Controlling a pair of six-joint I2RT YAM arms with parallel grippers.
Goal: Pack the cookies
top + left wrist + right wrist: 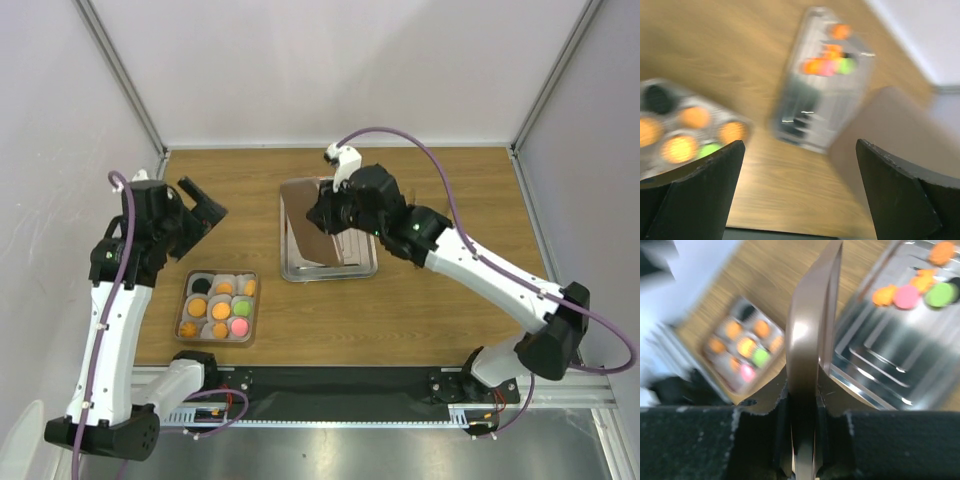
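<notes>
The cookies [907, 295], orange, pink, green and black discs, lie at the far end of the steel tray [880, 355]; they also show in the blurred left wrist view [827, 66]. More cookies [221, 309] sit in the cups of the small box [187, 301]. My right gripper [325, 215] is shut on a thin brown flat panel [312, 238] and holds it tilted over the tray [360, 270], hiding the tray's cookies from above. In the right wrist view the panel [810, 335] stands edge-on between the jaws [804, 395]. My left gripper [203, 208] is open and empty above the table, left of the tray.
The small box [742, 352] lies at the front left, near the left arm's base. White walls enclose the wooden table [450, 300] on three sides. The left gripper's black fingers frame the left wrist view.
</notes>
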